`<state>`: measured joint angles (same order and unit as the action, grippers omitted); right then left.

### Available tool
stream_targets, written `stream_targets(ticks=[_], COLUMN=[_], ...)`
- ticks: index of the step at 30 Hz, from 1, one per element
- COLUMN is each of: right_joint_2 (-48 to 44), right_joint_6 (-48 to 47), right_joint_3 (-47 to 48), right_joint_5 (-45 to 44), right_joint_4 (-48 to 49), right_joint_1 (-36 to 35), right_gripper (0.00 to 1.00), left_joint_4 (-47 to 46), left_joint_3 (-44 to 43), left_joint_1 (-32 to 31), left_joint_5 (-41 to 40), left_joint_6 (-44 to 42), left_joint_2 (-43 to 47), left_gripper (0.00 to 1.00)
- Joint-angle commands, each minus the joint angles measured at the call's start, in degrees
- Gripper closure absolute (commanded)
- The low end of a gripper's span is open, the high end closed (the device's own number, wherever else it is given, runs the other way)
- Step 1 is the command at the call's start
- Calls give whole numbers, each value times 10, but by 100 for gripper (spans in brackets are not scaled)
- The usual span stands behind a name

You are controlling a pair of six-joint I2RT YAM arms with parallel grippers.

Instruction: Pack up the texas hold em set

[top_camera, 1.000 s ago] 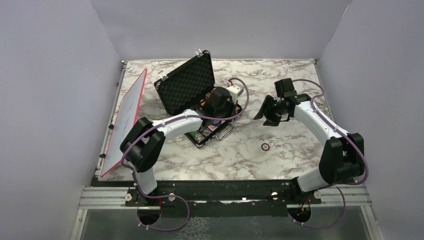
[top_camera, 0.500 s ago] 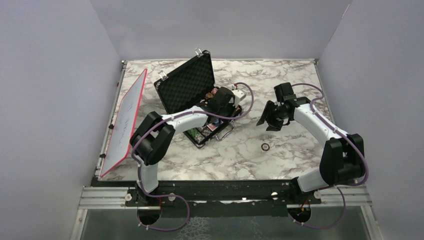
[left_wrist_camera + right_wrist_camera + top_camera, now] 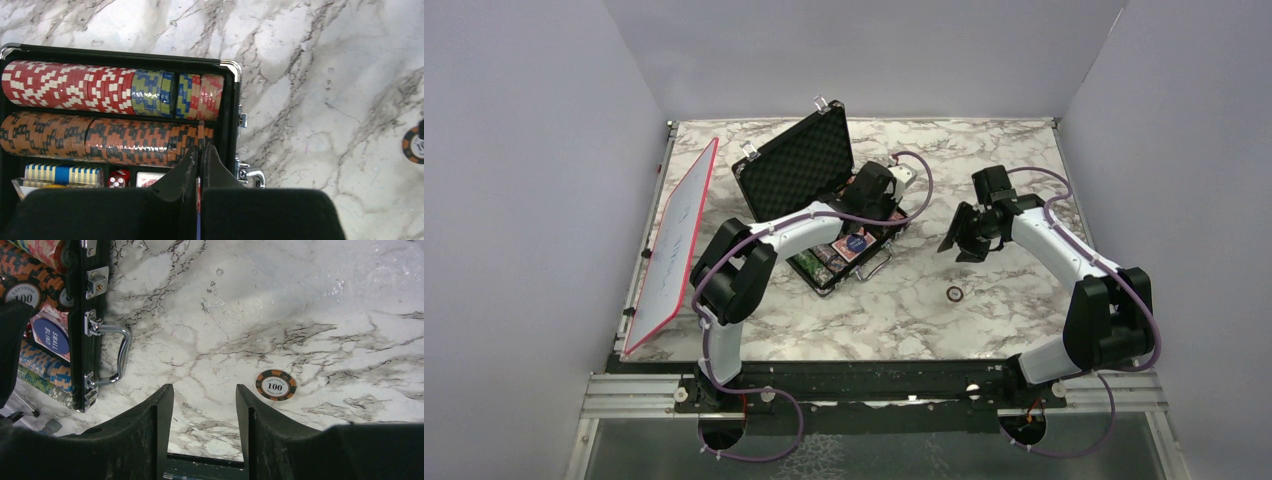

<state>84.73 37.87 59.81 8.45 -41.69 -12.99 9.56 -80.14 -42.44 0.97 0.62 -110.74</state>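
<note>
Marble-look table [image 3: 984,330] with plain grey walls around it, and the briefcase [image 3: 796,165] sits open left of centre, foam lid tipped up towards the back. The rows are pretty full: red chips [image 3: 65,85] along the far side, the orange row [image 3: 100,140] next to it, and a red die [image 3: 118,178] and a blue Small Blind disc [image 3: 50,335] tucked in nearer the handle [image 3: 117,355].

The left gripper [image 3: 200,148] hangs over the end of the orange row with its fingers pressed together. One chip stands on edge right at the tips, but I can't tell if it's actually pinched.

The right gripper [image 3: 204,388] hovers over bare marble beside the case, jaws apart and nothing between them. One stray 100 chip [image 3: 276,385] lies flat on the table, just off to the side of its fingers, well clear of the case.

My guess is that chip is the fiddly bit. It's light and rigid but thin, and lying flat on a slick top it'll probably skate. I'd pinch it across the rim, one finger each side. The loaded case looks heavy, so I'd move it by the metal handle only.
</note>
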Motion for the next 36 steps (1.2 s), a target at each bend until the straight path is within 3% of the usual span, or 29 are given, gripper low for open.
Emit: stream_targets(ticks=[1,11,22,36], right_joint_2=[-9,-14,-14,-5], right_joint_6=[-7,-19,-25,-36], right_joint_3=[-7,-17,-30,-30], right_joint_5=[0,28,29,16], right_joint_4=[0,15,15,5], right_joint_1=[3,3,3,3], right_gripper=[49,49,49,48], left_joint_4=[25,18,23,24], left_joint_3=[-16,-31,-32,-18], left_joint_1=[1,1,1,1], left_joint_5=[-12,-3,82,32], left_joint_6=[-6,-6,-14,-19], left_joint_2=[-12,19,17,-17], left_gripper=[100,100,100,98])
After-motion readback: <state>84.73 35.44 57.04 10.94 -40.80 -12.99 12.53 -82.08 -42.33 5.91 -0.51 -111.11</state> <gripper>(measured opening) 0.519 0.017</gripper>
